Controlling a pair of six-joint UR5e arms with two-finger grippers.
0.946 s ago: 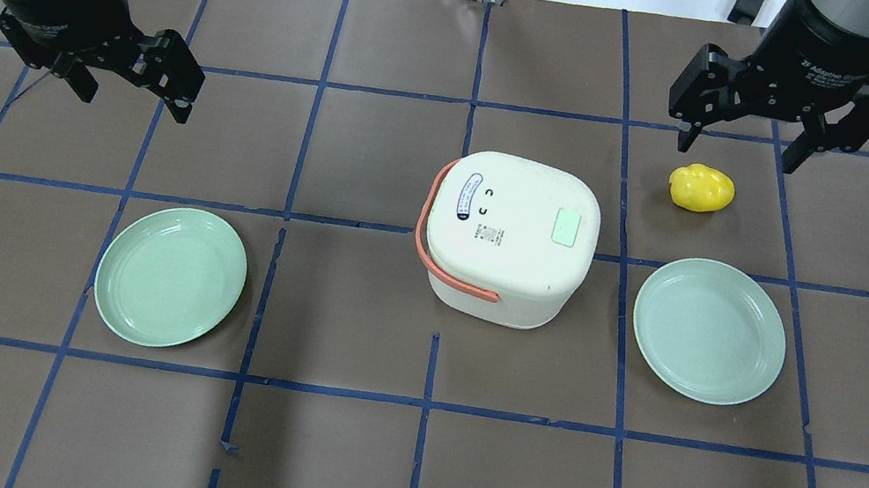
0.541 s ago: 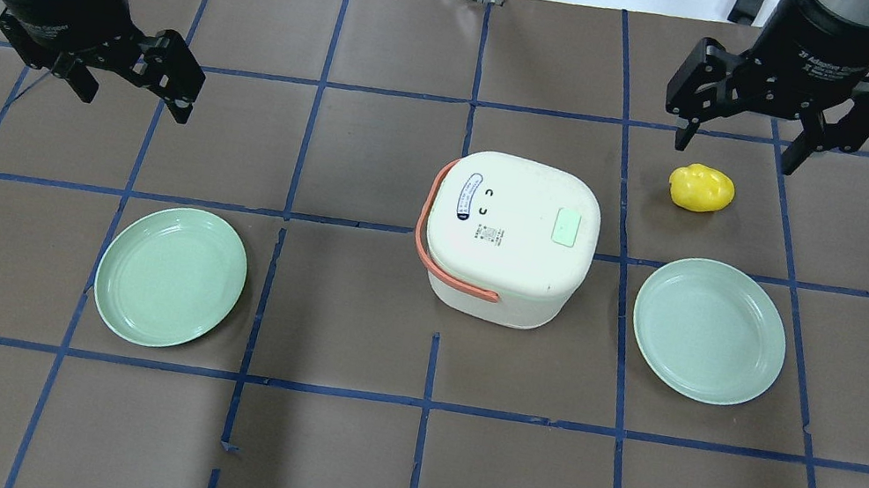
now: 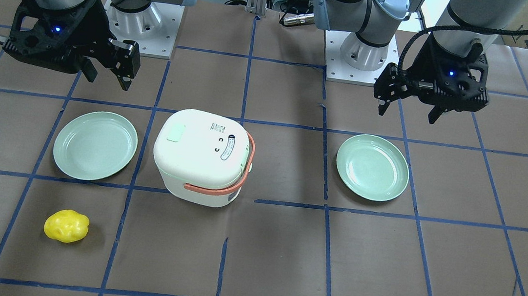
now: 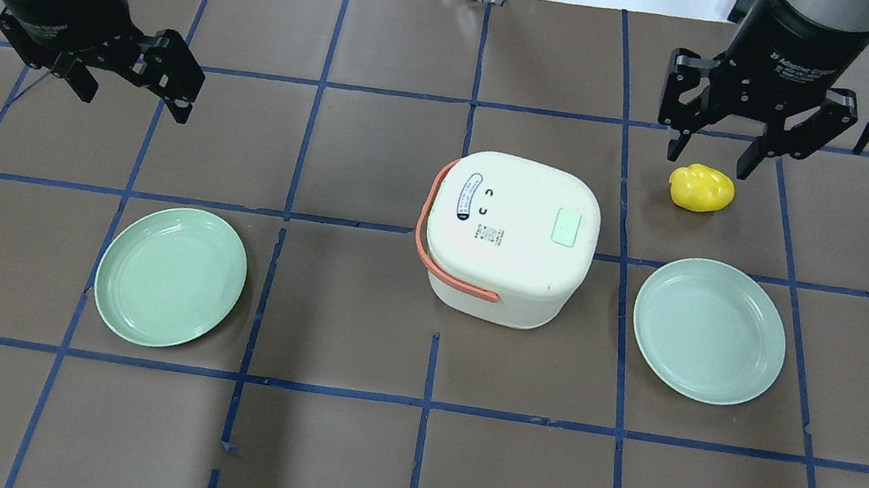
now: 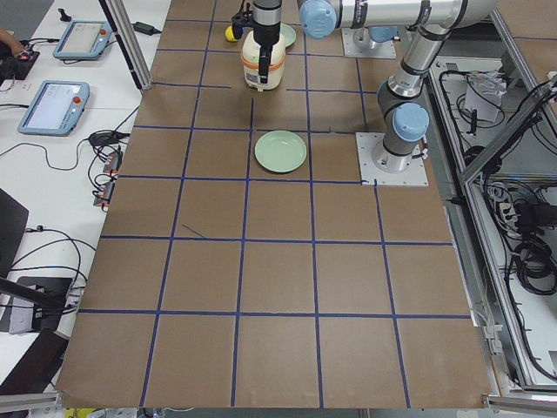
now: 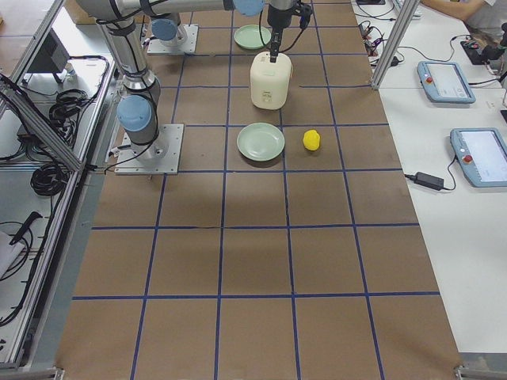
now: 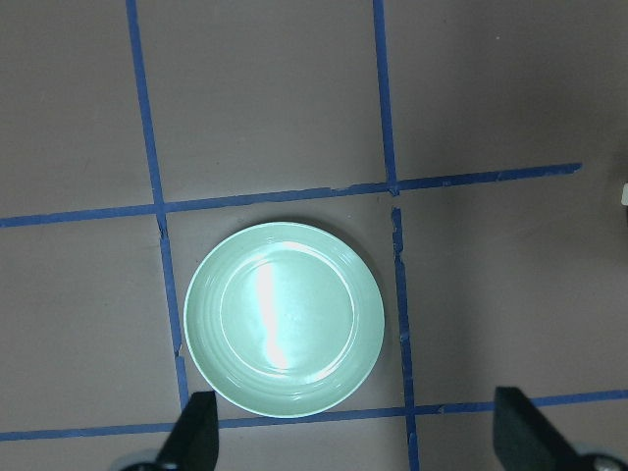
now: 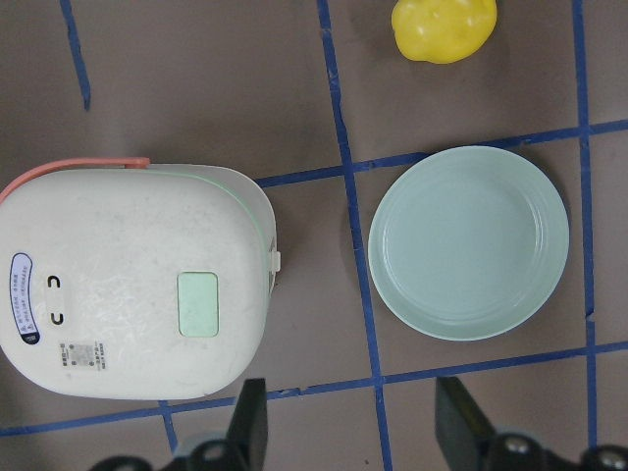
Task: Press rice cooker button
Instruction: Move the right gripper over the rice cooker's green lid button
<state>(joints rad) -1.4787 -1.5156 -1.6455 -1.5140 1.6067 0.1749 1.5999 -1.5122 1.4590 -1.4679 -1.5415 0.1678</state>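
The white rice cooker [image 4: 507, 239] with an orange handle stands mid-table, lid shut. Its pale green button [image 4: 565, 228] sits on the lid's right part and also shows in the right wrist view [image 8: 197, 303] and the front view [image 3: 174, 133]. My right gripper [image 4: 709, 154] is open and empty. It hovers high, right of and beyond the cooker, and shows in its own view [image 8: 355, 427]. My left gripper [image 4: 131, 97] is open and empty, far left of the cooker, above a green plate [image 7: 284, 319].
A yellow lumpy object [image 4: 702, 188] lies far below and a little to one side of the right gripper's fingertips. A green plate [image 4: 709, 330] lies right of the cooker, and another plate [image 4: 170, 275] lies to its left. Blue tape lines grid the brown table.
My right gripper has shifted left toward the cooker. The left arm has not moved.
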